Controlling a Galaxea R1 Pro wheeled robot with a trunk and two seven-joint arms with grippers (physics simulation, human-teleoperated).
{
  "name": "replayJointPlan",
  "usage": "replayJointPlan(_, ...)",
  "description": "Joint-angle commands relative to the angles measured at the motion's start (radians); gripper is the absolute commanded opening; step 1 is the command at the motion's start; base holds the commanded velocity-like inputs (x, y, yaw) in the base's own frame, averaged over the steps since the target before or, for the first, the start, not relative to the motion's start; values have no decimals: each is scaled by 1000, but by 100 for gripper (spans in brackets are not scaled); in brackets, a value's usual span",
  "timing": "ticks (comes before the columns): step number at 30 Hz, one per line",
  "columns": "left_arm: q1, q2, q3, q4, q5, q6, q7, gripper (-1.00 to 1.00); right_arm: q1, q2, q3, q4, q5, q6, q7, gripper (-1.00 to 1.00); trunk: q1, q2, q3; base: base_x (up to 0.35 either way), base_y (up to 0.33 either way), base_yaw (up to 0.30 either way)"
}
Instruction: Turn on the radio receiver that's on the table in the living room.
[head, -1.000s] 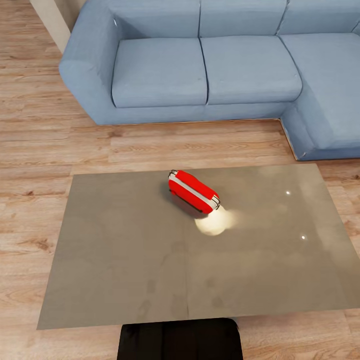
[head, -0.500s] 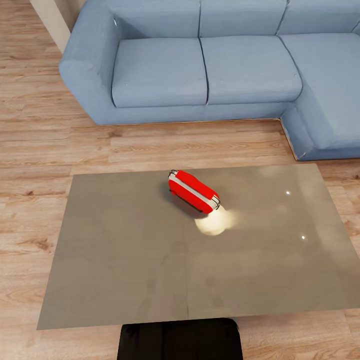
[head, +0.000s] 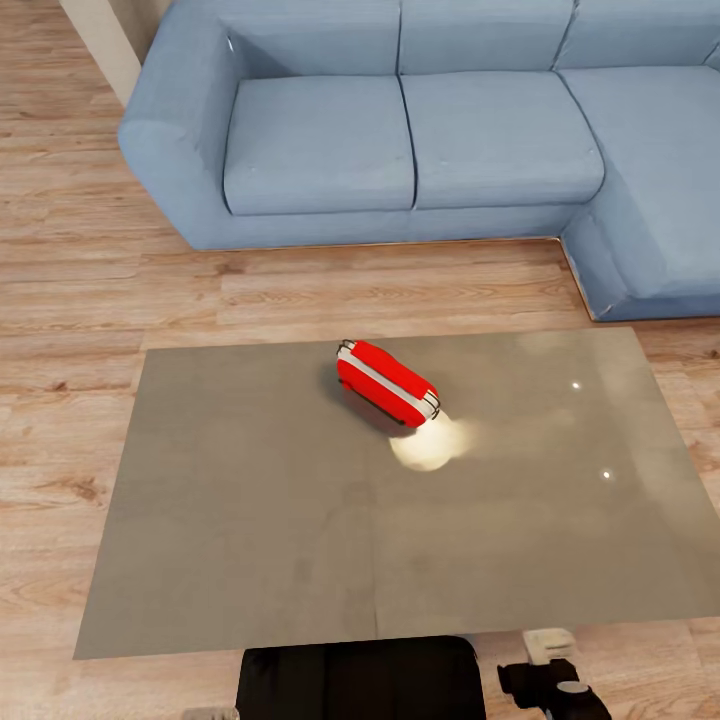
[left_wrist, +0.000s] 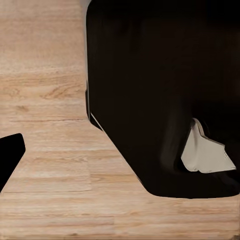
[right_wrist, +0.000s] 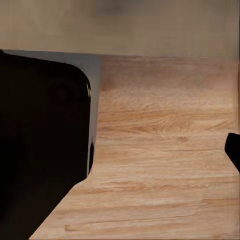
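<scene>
Red radio receiver lies mid-table, well ahead of the right gripper at the near edge; whether its jaws are open I cannot tell

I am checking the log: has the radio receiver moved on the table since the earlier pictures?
No. The radio receiver lies at the same spot on the table, beside the same bright reflection.

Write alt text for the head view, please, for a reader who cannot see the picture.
A small red radio receiver lies near the middle of a glossy grey table, with a bright light reflection beside it. Behind the table stand a wooden floor and a light-blue sofa.
</scene>
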Motion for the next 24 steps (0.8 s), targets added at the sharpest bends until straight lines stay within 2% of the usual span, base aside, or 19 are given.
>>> replayJointPlan(1,0,0,0,-6,0,3,0,100,-6,1,0,-4,-1,4,0,100,0,0,0,0,0,0)
replayJointPlan(5,-7,2,0,-27,3,12,-1,100,-25,1,0,-15,0,15,-1,100,0,0,0,0,0,0)
replayJointPlan(10,-101,2,0,-28,10,19,-23,100,-67,-1,3,-19,0,16,-1,100,0,0,0,0,0,0)
replayJointPlan(11,-161,2,0,-25,10,44,-78,100,-98,-3,4,-19,1,18,0,100,0,0,0,0,0,0)
replayJointPlan(13,-201,2,0,-24,9,70,-127,100,-122,-3,5,-19,12,20,-1,100,0,0,0,0,0,0)
replayJointPlan(15,-273,2,0,-24,8,110,-214,100,-168,1,3,-17,66,22,-1,100,0,0,0,0,0,0)
replayJointPlan(16,-327,-3,1,-25,9,119,-244,100,-204,3,3,-17,94,25,0,100,0,0,0,0,0,0)
replayJointPlan(20,-368,-13,2,-26,14,117,-255,100,-244,4,3,-17,104,40,5,100,0,0,0,0,0,0)
replayJointPlan(23,-384,-16,2,-33,42,104,-258,100,-288,5,4,-16,108,68,10,100,0,0,0,0,0,0)
replayJointPlan(24,-389,-14,2,-45,66,93,-258,100,-330,5,5,-16,110,105,13,100,0,0,0,0,0,0)
